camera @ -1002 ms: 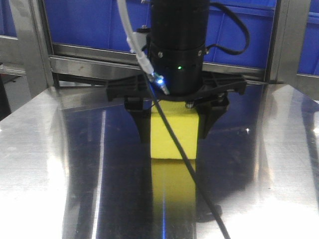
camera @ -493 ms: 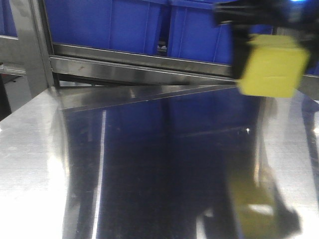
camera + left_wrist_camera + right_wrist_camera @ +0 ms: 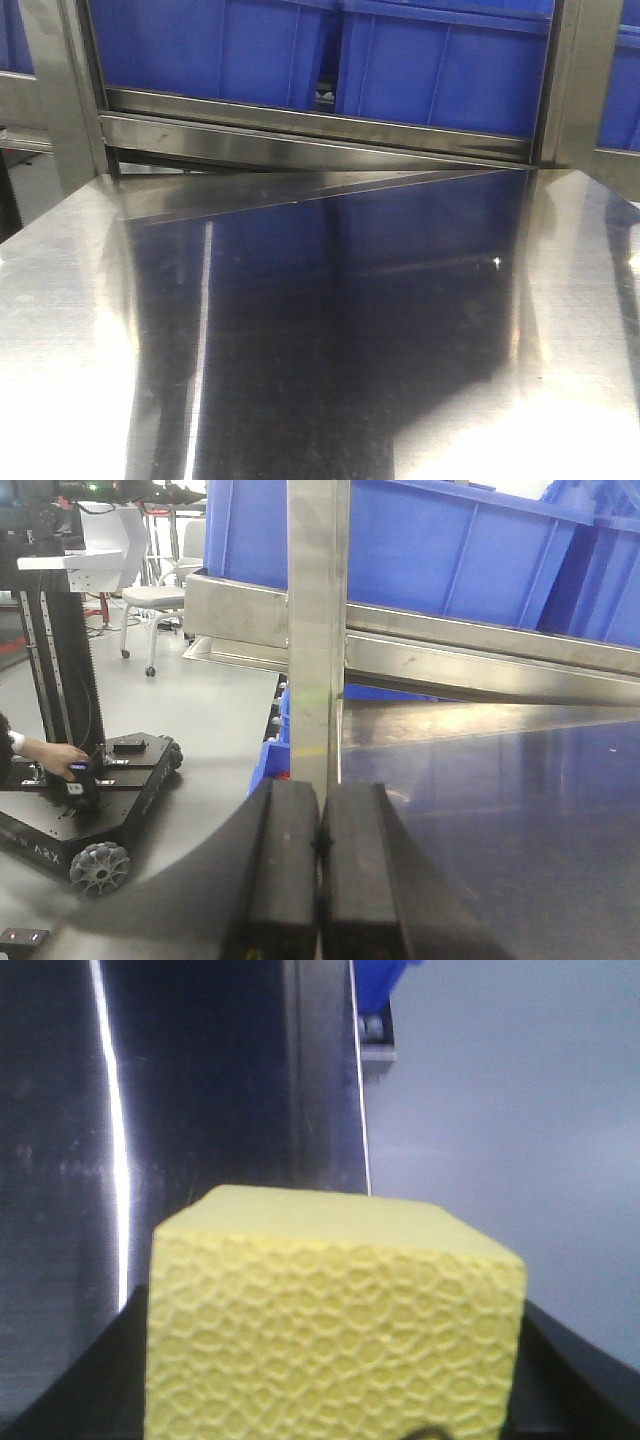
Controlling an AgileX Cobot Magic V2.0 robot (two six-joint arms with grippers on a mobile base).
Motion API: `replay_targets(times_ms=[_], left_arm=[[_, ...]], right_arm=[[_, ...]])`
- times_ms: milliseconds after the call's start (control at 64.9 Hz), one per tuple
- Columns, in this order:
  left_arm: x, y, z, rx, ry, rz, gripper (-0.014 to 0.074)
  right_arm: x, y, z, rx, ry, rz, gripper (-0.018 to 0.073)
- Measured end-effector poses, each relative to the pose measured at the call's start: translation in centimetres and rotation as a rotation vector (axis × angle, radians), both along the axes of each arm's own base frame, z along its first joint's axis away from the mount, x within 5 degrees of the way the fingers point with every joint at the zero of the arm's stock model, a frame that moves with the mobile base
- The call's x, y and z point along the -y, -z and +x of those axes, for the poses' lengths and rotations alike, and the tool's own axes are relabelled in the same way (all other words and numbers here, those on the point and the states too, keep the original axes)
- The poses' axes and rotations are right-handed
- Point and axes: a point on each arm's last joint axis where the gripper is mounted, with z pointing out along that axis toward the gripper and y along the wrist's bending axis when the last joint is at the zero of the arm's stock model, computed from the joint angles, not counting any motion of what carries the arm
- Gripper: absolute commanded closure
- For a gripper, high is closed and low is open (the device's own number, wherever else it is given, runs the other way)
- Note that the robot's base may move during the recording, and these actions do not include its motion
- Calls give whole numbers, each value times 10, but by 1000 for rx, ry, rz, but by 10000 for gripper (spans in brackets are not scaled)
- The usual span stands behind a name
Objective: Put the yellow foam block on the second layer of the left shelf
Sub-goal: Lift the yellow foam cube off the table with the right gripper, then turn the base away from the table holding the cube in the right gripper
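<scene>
The yellow foam block (image 3: 330, 1320) fills the lower half of the right wrist view, its dimpled face toward the camera. My right gripper (image 3: 335, 1380) is shut on it, with a black finger (image 3: 575, 1375) showing at each side, above the steel tabletop's edge. Neither the block nor the right gripper appears in the front view. The left shelf second layer shows as a brushed steel rail (image 3: 300, 125) carrying blue bins (image 3: 440, 70), and the rail (image 3: 480, 650) shows again in the left wrist view. My left gripper (image 3: 320, 855) is shut on nothing, in front of a steel post.
A mirror-like steel tabletop (image 3: 320, 330) spans the front view below the rail. An upright steel post (image 3: 318, 630) stands just ahead of my left gripper. At the left on the floor stands a black wheeled base (image 3: 90, 810) with a person's hand on it.
The right gripper lifted the yellow block off the tabletop, carried it up and to the right, and has left the front view. The tabletop there is now bare.
</scene>
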Motion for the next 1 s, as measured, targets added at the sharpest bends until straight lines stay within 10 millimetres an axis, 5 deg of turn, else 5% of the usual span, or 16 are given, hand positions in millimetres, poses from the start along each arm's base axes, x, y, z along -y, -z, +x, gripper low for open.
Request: replay_targets(times_ms=[555,1002], left_arm=[[0,0,0,0,0,0,460],[0,0,0,0,0,0,460]], right_arm=[[19,-30,-112,655,-25,15,377],[24,-31,-135,751,-11,4,377]])
